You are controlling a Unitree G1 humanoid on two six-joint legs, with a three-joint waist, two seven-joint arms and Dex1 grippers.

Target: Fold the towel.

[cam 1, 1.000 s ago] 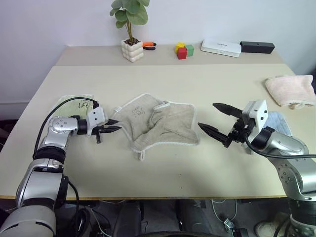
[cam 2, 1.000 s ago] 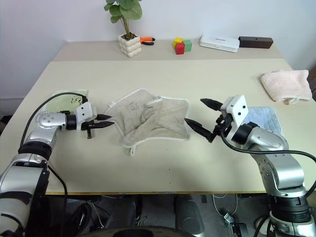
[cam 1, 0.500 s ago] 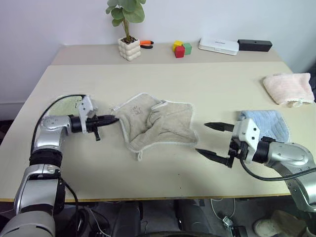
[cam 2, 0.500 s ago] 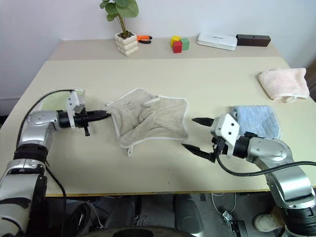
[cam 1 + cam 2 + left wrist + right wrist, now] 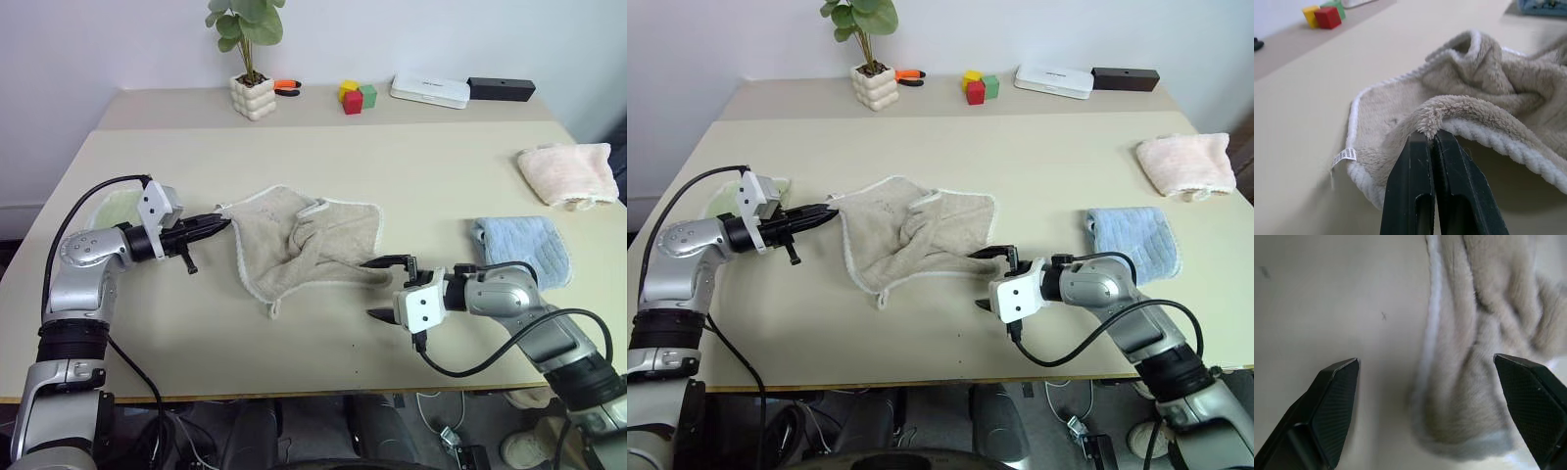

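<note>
Beige bench against a white wall, potted plant and colour blocks at the far edge. Towel lies crumpled mid-bench. Left claw is clamped on the towel's left corner edge, that corner lifted off the bench, tag on the edge to the far side of the pinch. Right claw has its fingers spread wide, low at the towel's near right corner, one finger over bare bench, the other over cloth. Pale blue folded towel and pink one lie to the right, green one behind the left arm.

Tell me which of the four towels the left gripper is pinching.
The crumpled beige towel mid-table; the left gripper is shut on its corner. The others lie folded.
</note>
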